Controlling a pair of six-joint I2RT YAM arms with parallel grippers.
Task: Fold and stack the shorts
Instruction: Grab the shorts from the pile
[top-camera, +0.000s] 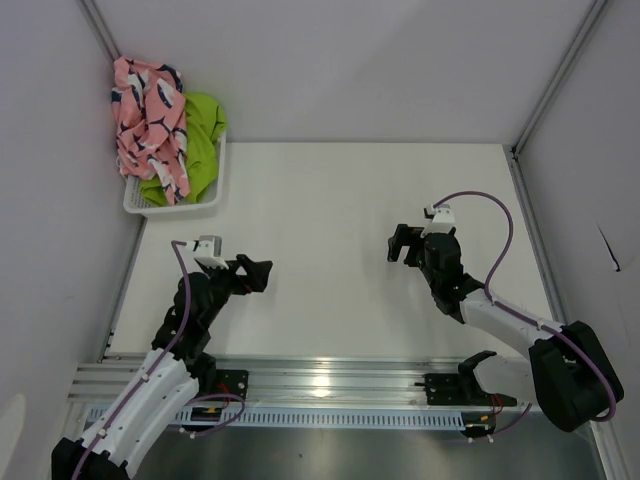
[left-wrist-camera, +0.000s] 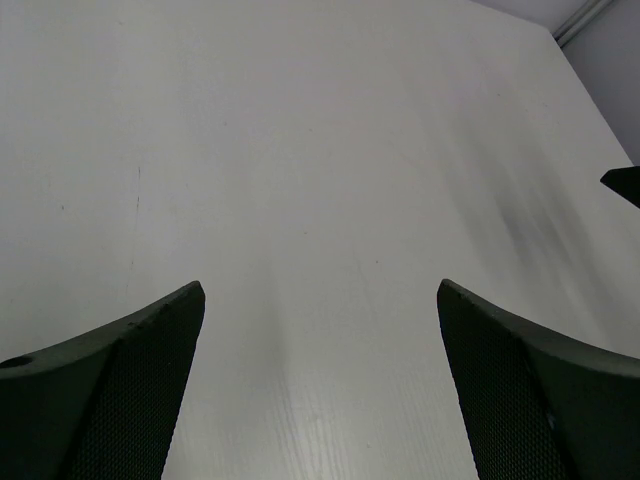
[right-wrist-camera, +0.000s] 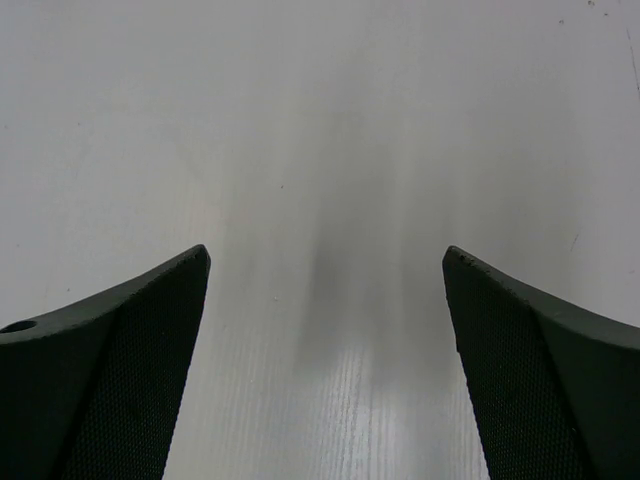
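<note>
The pink shorts (top-camera: 148, 125) with a navy-and-white fish-like print lie crumpled in a white mesh basket (top-camera: 211, 195) at the far left corner of the table. The lime green shorts (top-camera: 203, 140) lie beside and under them in the same basket. My left gripper (top-camera: 256, 273) is open and empty above the table's near left, well short of the basket. It also shows in the left wrist view (left-wrist-camera: 320, 300) over bare table. My right gripper (top-camera: 402, 244) is open and empty at the table's right middle; in the right wrist view (right-wrist-camera: 325, 265) it is over bare table.
The white table (top-camera: 340, 200) is boxed in by pale walls on the left, back and right. A metal rail (top-camera: 320, 380) with the arm bases runs along the near edge. The right gripper's tip shows at the right edge of the left wrist view (left-wrist-camera: 625, 183).
</note>
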